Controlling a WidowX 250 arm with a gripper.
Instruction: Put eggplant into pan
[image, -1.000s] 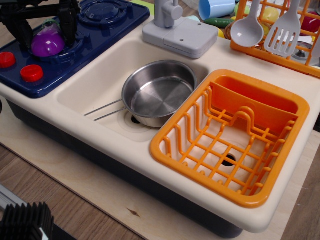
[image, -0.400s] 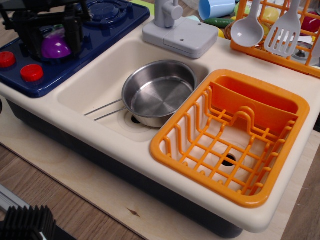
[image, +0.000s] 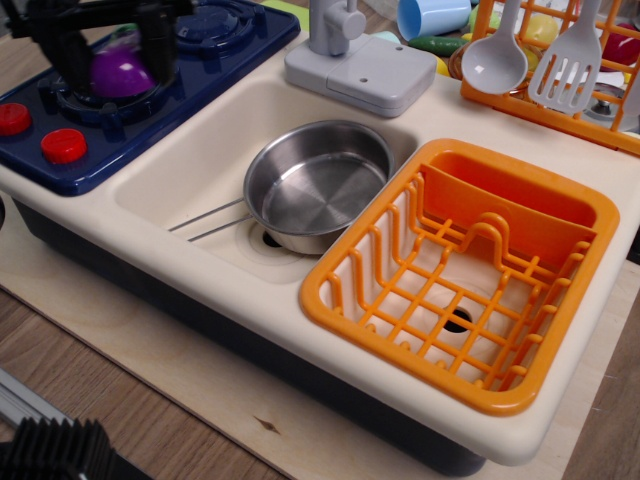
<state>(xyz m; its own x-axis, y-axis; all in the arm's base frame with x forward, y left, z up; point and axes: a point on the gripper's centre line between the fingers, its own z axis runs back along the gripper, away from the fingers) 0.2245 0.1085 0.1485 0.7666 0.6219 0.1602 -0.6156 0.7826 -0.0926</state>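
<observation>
The purple eggplant (image: 120, 74) is at the top left, over the burner of the blue toy stove (image: 215, 45). My black gripper (image: 117, 62) stands over it with one finger on each side, shut on the eggplant; its green cap is mostly hidden by the gripper. The steel pan (image: 320, 185) lies empty in the cream sink (image: 190, 165), right and nearer than the gripper, its wire handle (image: 205, 220) pointing left.
Two red knobs (image: 63, 146) sit on the stove front. A grey faucet (image: 350, 55) stands behind the sink. An orange dish rack (image: 460, 280) fills the right basin. A second rack with ladle (image: 495, 60) and spatula is at the back right.
The gripper has closed in around the eggplant, and both have shifted slightly right and up in the frame, away from the knobs. The pan has not moved.
</observation>
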